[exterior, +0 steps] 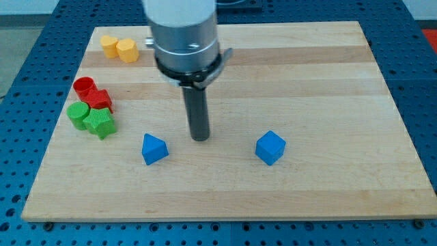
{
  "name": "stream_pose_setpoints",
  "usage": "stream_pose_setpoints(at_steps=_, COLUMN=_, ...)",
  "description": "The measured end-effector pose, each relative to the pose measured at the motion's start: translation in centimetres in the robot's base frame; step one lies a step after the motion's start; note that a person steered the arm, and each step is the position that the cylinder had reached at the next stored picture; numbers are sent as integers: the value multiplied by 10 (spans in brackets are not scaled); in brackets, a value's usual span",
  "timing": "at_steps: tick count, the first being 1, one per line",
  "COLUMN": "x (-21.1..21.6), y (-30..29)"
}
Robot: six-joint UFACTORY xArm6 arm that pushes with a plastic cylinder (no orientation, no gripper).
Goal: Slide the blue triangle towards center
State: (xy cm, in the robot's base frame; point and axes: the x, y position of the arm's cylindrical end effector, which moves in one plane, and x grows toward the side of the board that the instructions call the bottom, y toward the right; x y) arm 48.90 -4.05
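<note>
Tip: my tip [200, 139] rests on the tabletop [328, 82] near its centre; this tool is a bare rod, nothing held
Blue triangle [153, 148]: just left of and slightly below the tip, apart from it
Blue cube [270, 147]: to the tip's right, farther off

Blue cube [270, 147] alone — yellow [118, 48], red [92, 93], green [92, 119] pairs clustered left.
</note>
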Motion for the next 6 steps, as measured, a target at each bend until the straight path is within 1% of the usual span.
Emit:
stream_pose_setpoints(at_steps=1, x=3, y=-17)
stream_pose_setpoints(at_steps=3, x=-20, y=-120)
stream_pose_setpoints(at_steps=4, x=35, y=-125)
stream_pose_setpoints(at_steps=5, x=55, y=-106)
stream_pose_setpoints(at_steps=6, x=37, y=-54)
